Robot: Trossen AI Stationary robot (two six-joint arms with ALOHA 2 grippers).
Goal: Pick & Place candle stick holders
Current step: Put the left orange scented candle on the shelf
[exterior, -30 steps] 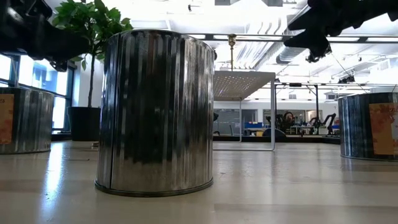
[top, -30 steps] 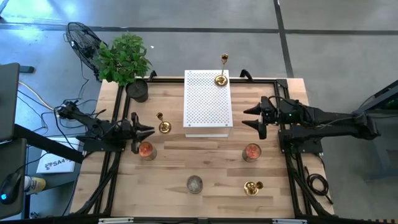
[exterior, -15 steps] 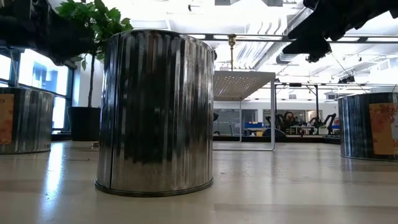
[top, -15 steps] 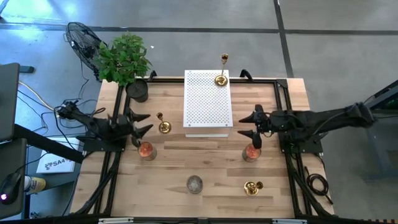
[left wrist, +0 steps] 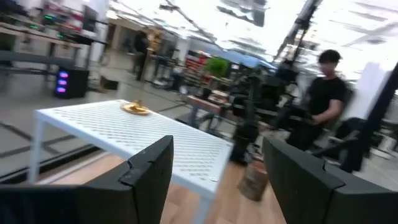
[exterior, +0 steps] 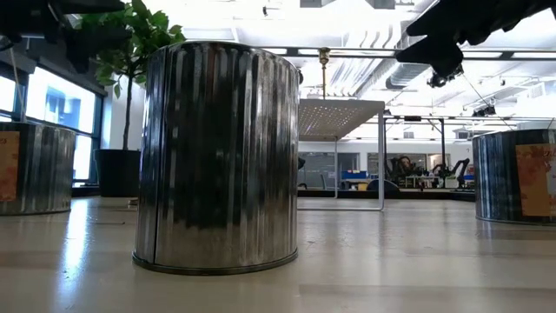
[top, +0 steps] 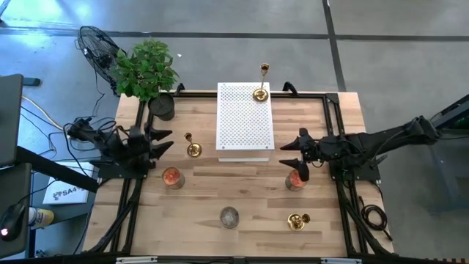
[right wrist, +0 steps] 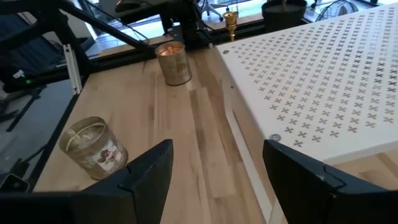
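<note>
One gold candle stick holder point(top: 260, 92) stands on its round base at the far end of the white perforated shelf point(top: 244, 128). A second point(top: 193, 148) stands on the table just left of the shelf and also shows in the right wrist view point(right wrist: 230, 20). A third point(top: 297, 218) sits near the table's front right. My left gripper point(top: 164, 141) is open in the air, left of the second holder, pointing at it. My right gripper point(top: 286, 155) is open, right of the shelf's near corner, above a candle jar point(top: 295, 180).
An orange candle jar point(top: 172, 177) stands near my left gripper, and a metal tin point(top: 229, 216) stands at the front centre. A potted plant point(top: 146, 70) fills the far left corner. A person point(left wrist: 323, 93) stands beyond the table.
My left gripper has opened wider, risen and drawn back toward the table's left and far edges, away from the orange candle jar. My right gripper has swung toward the near edge and a little toward the centre, ending above the right candle jar. No candle stick holder has moved.
</note>
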